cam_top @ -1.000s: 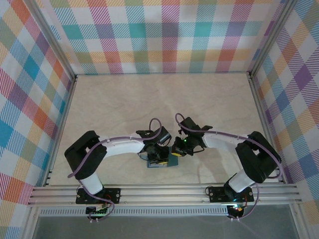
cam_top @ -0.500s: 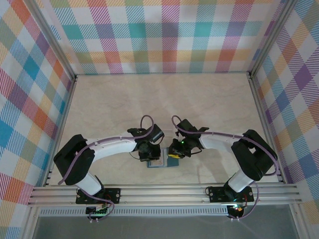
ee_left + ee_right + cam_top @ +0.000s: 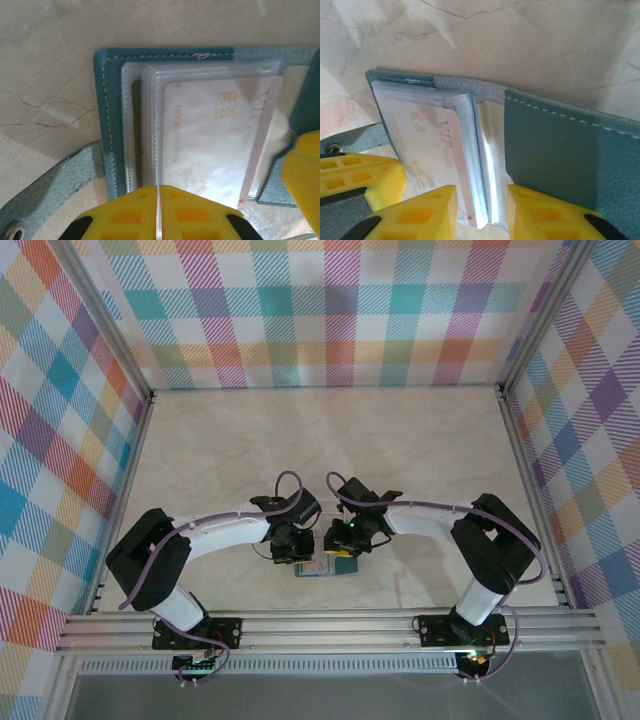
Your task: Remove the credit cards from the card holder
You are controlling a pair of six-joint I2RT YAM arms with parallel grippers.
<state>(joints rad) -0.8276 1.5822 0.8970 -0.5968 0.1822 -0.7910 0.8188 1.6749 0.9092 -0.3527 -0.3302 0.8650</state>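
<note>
Marble-look table (image 3: 400,440) bears one open teal card holder (image 3: 555,150), lying flat between both grippers.
One whitish-pink credit card (image 3: 215,145) sits in the holder's sleeves. It looks thin, stiff and likely slick, best pinched at its exposed edge. The left gripper (image 3: 157,215) has its fingers together there, and the right gripper (image 3: 481,210) has its fingers apart, astride the sleeves.

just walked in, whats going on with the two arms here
Both arms meet over an open card holder lying on the table near their bases. A pale card sits in its clear sleeves, not yet out. The left gripper is shut at the card's near edge; whether it truly pinches the card is unclear. The right gripper is open, its fingers either side of the sleeves' edge.
</note>
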